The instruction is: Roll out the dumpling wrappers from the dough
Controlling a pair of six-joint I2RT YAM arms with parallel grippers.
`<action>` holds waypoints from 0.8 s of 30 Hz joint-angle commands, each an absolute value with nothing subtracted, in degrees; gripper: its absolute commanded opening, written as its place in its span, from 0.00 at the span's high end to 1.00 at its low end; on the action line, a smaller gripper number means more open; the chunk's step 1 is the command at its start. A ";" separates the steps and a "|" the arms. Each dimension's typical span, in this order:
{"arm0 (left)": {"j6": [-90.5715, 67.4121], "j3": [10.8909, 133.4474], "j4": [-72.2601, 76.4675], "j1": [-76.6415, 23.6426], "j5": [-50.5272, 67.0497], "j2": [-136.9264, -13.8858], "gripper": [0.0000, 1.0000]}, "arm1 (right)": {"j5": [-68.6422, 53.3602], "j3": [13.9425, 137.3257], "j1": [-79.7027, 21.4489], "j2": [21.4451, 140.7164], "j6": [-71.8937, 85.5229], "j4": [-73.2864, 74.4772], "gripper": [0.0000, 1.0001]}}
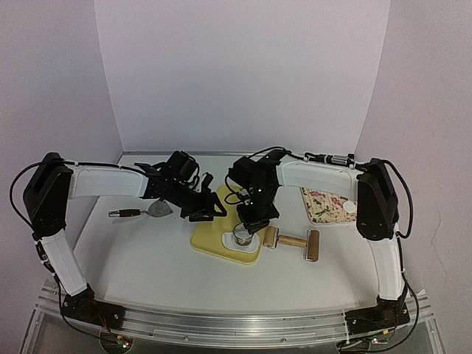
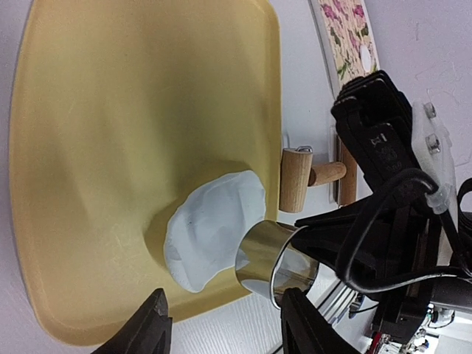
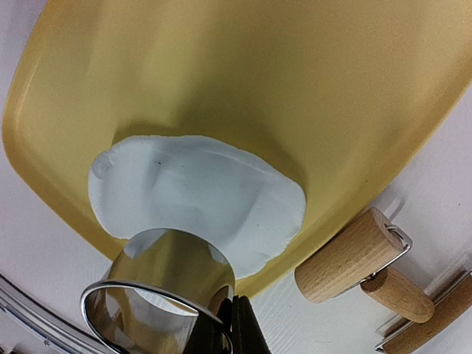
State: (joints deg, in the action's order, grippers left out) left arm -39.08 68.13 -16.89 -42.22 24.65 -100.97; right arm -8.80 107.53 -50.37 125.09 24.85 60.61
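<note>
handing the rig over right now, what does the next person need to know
Left gripper: jaws open, empty, above the left side of the yellow board.
Right gripper: shut on the ring cutter, which is held above the dough.
Dough: one flattened white sheet at the board's near corner. The rolling pin lies on the table to the right of the board.
Done: dough rolled flat; one white wrapper on the flowered tray.
Left: make this cut, move the disc to the tray, cut more.

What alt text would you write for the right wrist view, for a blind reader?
The right gripper pinches the wall of a shiny round metal ring cutter that is held above a flat white sheet of dough on a yellow board. A wooden roller lies beside the board on the white table.
</note>
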 commanded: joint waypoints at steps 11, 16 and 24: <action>-36.12 74.01 -18.24 -42.19 29.07 -105.12 0.57 | -6.66 112.36 -49.84 131.07 23.55 58.98 1.00; -36.04 74.23 -18.44 -42.22 29.37 -105.46 0.59 | -6.53 112.32 -49.86 131.66 23.53 58.98 1.00; -35.92 74.41 -18.54 -42.20 29.90 -106.01 0.60 | -5.86 111.94 -49.85 132.54 23.55 58.99 1.00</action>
